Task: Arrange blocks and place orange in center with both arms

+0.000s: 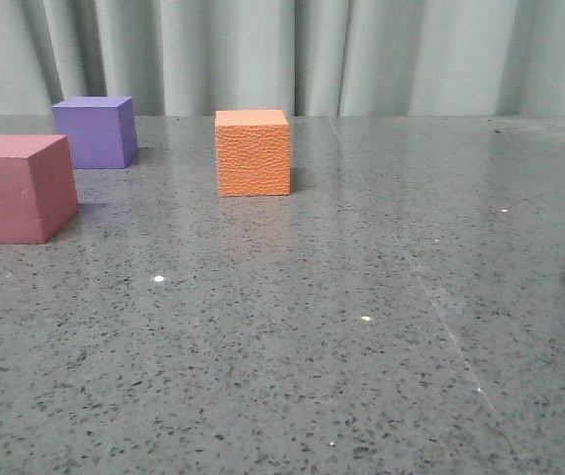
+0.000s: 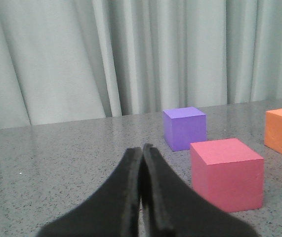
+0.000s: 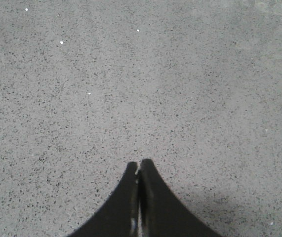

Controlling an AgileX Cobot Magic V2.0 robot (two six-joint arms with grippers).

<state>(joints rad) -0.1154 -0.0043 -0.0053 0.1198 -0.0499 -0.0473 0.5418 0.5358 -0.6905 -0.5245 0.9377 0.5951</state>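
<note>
Grey speckled stone makes up the table, which runs back to a pale pleated curtain hanging behind it. On that surface sit three foam cubes, all upright and none touching. From the front, the pink-red cube sits nearest, at the far left and partly cut off by the edge of the view; the purple cube stands behind it and a little to its right, near the curtain; the orange cube — pebbled like leather — rests well to the right of both, roughly mid-table. Neither arm shows in the front view. The left gripper is clenched, its black fingers pressed together on nothing, held short of the pink-red cube, with purple and orange beyond. The right gripper is likewise closed tight and empty — it hangs over bare table, no cube in its camera's view.
</note>
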